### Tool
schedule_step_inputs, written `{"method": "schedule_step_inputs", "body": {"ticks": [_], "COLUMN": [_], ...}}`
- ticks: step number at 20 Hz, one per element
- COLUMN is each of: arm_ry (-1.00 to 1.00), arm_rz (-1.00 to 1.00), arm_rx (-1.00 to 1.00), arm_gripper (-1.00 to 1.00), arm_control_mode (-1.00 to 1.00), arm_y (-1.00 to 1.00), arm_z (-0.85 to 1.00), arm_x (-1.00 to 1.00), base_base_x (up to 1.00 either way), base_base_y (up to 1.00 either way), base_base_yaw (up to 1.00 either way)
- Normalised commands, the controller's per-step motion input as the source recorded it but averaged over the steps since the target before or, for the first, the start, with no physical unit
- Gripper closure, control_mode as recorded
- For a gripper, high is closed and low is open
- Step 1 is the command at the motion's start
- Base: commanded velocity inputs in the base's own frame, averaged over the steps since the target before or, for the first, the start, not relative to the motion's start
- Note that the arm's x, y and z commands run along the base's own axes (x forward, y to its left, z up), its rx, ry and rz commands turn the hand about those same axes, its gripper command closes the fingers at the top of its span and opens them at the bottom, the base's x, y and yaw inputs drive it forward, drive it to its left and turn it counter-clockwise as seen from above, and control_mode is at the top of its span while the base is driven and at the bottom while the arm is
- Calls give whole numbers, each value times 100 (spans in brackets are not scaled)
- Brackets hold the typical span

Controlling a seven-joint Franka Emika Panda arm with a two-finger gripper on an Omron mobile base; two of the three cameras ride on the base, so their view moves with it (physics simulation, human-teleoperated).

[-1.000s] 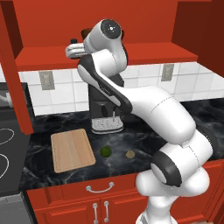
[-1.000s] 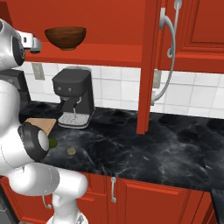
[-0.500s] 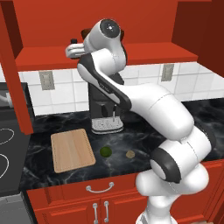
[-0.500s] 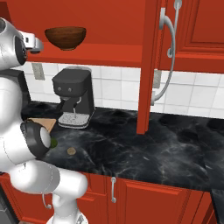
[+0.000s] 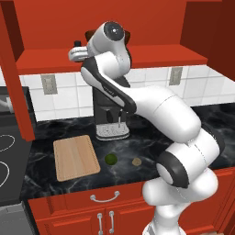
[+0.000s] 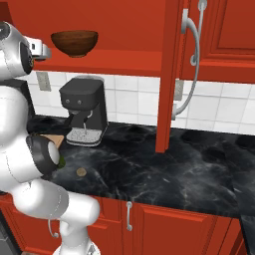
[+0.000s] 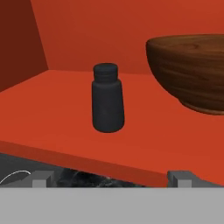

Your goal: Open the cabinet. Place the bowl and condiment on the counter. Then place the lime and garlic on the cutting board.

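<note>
The condiment shaker [image 7: 107, 99] stands upright on the red shelf [image 7: 65, 122] of the wall cabinet [image 6: 209, 40], straight ahead of my claw [image 7: 111, 178], which is spread wide and grips nothing; its tips sit just short of the shelf's front edge. Beside the shaker, apart from it, rests the wooden bowl [image 7: 192, 70] on the same shelf. The cabinet doors stand open, so I judge the first step done.

Below the shaker's shelf, the coffee machine [image 6: 84, 112] sits on the black marble worktop [image 6: 164, 169]. In front of that machine lie the lime [image 5: 110, 159] and the garlic [image 5: 136, 161], near each other on bare worktop, with the cutting board [image 5: 75, 157] just beside the lime, on the side away from the garlic. Nothing lies on the board.

So I reckon most of the job is left: the shaker and bowl must both come down to the worktop, then the lime and garlic go onto the board. The shaker looks like my next grasp.
</note>
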Motion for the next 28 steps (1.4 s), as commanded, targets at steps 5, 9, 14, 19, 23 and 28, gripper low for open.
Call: {"method": "schedule_step_inputs", "body": {"ticks": [5, 9, 14, 19, 23, 28], "arm_ry": [0, 0, 0, 0, 0, 1], "arm_rz": [0, 0, 0, 0, 0, 0], "arm_rx": [0, 0, 0, 0, 0, 0], "arm_gripper": [-100, -100, -100, -100, -100, -100], "arm_control_mode": [-100, -100, -100, -100, -100, -100], "arm_y": [9, 14, 16, 15, 13, 13], "arm_z": [-5, -4, -1, 0, 0, 0], "arm_x": [23, 27, 30, 31, 29, 27], "base_base_x": [0, 0, 0, 0, 0, 0], "base_base_y": [0, 0, 0, 0, 0, 0], "base_base_yaw": [0, 0, 0, 0, 0, 0]}}
